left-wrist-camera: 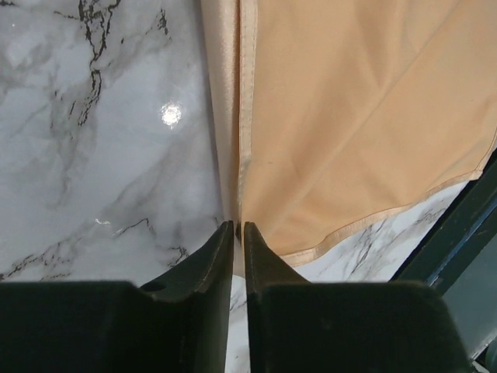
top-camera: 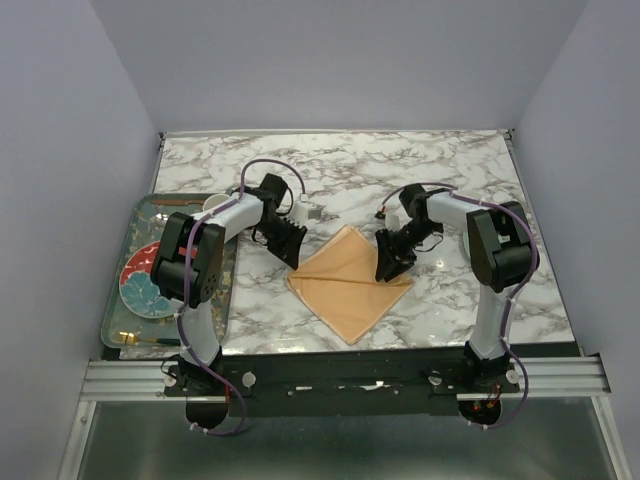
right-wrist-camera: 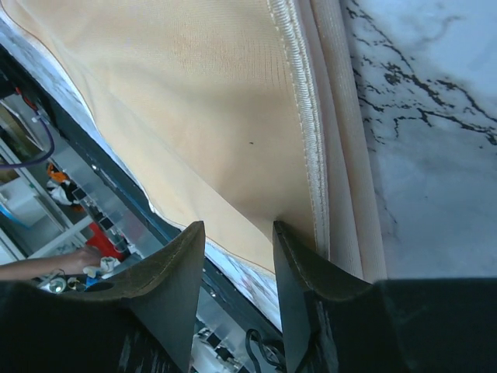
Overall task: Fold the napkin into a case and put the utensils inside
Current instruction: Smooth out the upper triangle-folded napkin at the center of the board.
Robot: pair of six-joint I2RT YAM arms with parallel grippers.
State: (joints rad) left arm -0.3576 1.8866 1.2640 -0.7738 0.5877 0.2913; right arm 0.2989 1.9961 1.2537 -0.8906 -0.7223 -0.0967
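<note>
Napkin: we see the napkin (top-camera: 350, 285) lying flat as a diamond in the middle of the desk (top-camera: 450, 180), nearer the front edge than the back. A crease runs across it from the left corner to the right.
Layers: in both wrist views we see the hemmed edge with a further layer of cloth just beside it.
Left gripper: the left gripper (left-wrist-camera: 239, 231) sits at the napkin's far-left edge. Its jaws are nearly together, and we see the cloth's edge running into the thin slit at the tips, pinched there.
Right gripper: the right gripper (right-wrist-camera: 239, 227) sits at the far-right edge, jaws apart. We see flat cloth through the gap and the hem touching one finger. It is released, gripping nothing we can see.
Utensils: we make out slim gold utensils (top-camera: 150, 341) at the near edge of the tray (top-camera: 135, 225), well apart from the napkin. They are too small for us to tell which pieces.
Tray: it lies at the desk's left, beside the left arm, and carries a round plate patterned in red and light blue.
</note>
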